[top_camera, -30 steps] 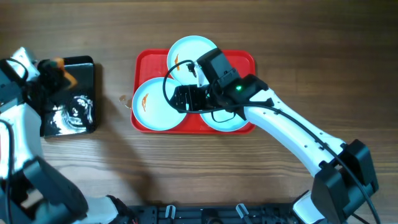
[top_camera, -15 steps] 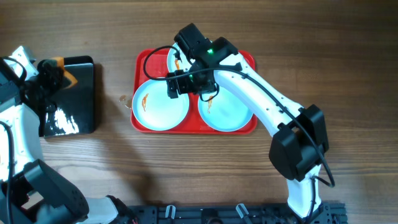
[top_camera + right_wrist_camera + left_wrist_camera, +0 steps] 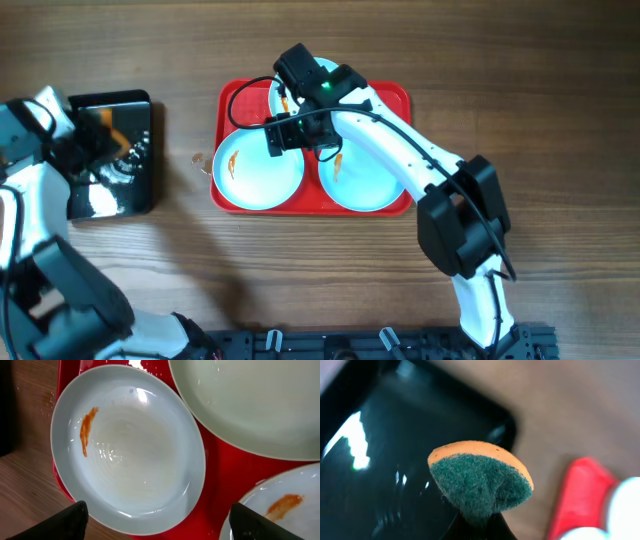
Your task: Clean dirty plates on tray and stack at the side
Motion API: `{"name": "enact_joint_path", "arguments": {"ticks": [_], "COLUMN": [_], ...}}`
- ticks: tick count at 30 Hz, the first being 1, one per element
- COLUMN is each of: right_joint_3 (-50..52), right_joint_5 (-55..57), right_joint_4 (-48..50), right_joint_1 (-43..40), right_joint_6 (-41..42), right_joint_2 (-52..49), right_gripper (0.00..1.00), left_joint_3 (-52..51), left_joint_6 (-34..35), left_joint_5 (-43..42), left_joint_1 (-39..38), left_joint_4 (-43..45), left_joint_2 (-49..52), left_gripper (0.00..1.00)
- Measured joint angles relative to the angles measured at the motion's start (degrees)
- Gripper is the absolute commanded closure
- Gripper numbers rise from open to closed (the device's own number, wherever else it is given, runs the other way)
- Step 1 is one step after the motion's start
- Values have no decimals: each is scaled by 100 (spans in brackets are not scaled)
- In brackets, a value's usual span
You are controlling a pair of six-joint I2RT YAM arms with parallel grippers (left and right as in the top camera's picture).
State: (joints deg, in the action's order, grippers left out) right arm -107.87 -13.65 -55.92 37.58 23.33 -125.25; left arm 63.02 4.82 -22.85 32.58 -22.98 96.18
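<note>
Three pale blue-white plates lie in the red tray (image 3: 385,95): a front-left plate (image 3: 255,170) with an orange smear, a front-right plate (image 3: 370,180) with a smear, and a rear plate (image 3: 325,72) mostly hidden by my right arm. My right gripper (image 3: 300,133) hovers open and empty above the tray between the plates; its wrist view shows the front-left plate (image 3: 130,455) below its spread fingertips (image 3: 157,517). My left gripper (image 3: 100,135) is shut on an orange and green sponge (image 3: 480,480) above the black tray (image 3: 380,460).
The glossy black tray (image 3: 135,190) lies at the table's left, apart from the red tray. A small speck (image 3: 197,158) sits on the wooden table between the two trays.
My right arm moved slightly lower over the tray's middle and has nearly settled. My left gripper with the sponge shifted slightly right over the black tray.
</note>
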Motion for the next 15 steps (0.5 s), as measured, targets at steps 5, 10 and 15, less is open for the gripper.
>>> {"name": "enact_joint_path", "arguments": {"ticks": [5, 10, 15], "right_joint_3": [0, 0, 0], "right_joint_5": [-20, -17, 214], "right_joint_4": [79, 256, 269], "right_joint_1": [0, 0, 4], "right_joint_6": [0, 55, 245], "right_joint_2": [-98, -98, -177], "right_gripper": [11, 24, 24], "left_joint_3": [-179, -179, -162], "left_joint_6": [-31, -31, -31], "left_joint_5": [-157, -1025, -1353], "left_joint_1": [92, 177, 170], "left_joint_4": [227, 501, 210], "left_joint_2": [186, -267, -450], "left_gripper": [96, 96, 96]}}
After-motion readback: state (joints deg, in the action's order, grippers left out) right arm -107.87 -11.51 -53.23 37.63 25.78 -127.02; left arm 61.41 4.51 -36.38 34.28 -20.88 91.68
